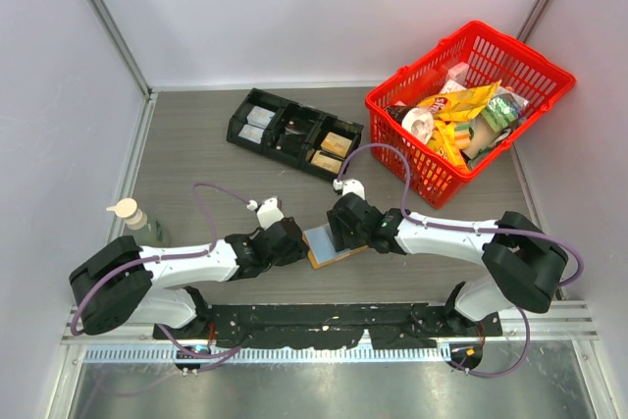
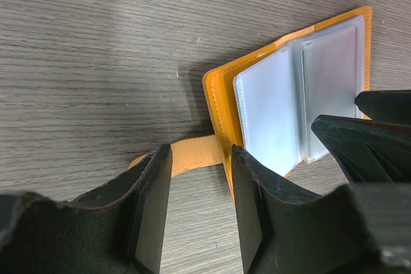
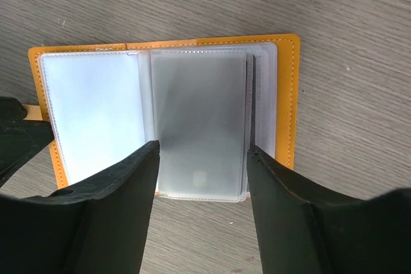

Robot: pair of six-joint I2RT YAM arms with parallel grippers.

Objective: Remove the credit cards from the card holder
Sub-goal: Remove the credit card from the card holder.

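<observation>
The card holder [image 1: 324, 244] lies open and flat on the table between both grippers, tan-orange with two pale blue-grey panels [image 3: 96, 113]. No card shows through the frosted right sleeve. My right gripper [image 3: 202, 152] hovers open over that sleeve, one finger on each side of it. My left gripper [image 2: 200, 153] is partly open at the holder's left edge. The little side tab [image 2: 189, 154] lies between its fingers, and its right finger [image 2: 253, 203] overlaps the holder's corner. The right gripper's fingers [image 2: 376, 136] show at the edge of the left wrist view.
A black compartment tray [image 1: 294, 132] with small items sits at the back centre. A red basket [image 1: 471, 105] full of snack packets stands at the back right. A pump bottle [image 1: 132, 218] stands by the left wall. Walls close in both sides and the back.
</observation>
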